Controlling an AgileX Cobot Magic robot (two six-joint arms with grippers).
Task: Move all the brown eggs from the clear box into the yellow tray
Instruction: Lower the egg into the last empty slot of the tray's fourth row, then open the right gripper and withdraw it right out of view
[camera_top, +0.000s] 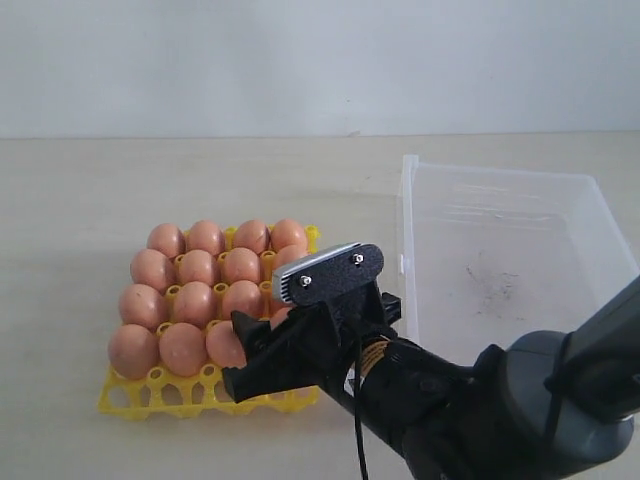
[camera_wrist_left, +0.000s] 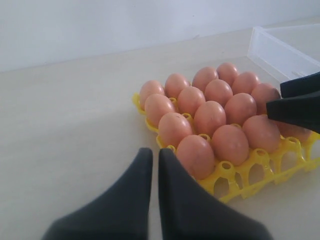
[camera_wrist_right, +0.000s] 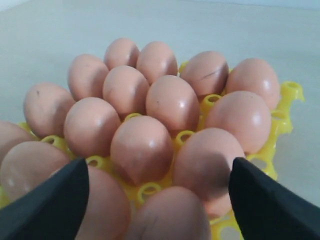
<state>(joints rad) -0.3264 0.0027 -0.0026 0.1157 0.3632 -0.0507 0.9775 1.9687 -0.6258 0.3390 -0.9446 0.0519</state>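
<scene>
Brown eggs (camera_top: 200, 268) (camera_wrist_left: 210, 117) (camera_wrist_right: 170, 102) fill the cups of the yellow tray (camera_top: 150, 395) (camera_wrist_left: 250, 175) (camera_wrist_right: 280, 125). My right gripper (camera_top: 240, 358) (camera_wrist_right: 160, 165) hangs open over the tray's near right corner, its jaws wide on either side of a seated egg (camera_wrist_right: 170, 215) and clear of it. The clear box (camera_top: 405, 230) (camera_wrist_left: 280, 50) stands to the right of the tray with no eggs inside. My left gripper (camera_wrist_left: 154, 152) is shut on nothing, high over the table beside a tray corner. The exterior view does not show it.
The right arm's dark body (camera_top: 480, 410) covers the near right of the table, in front of the clear box. Its black fingers (camera_wrist_left: 300, 110) reach in over the tray's right side in the left wrist view. Bare beige tabletop (camera_top: 80, 200) surrounds the tray.
</scene>
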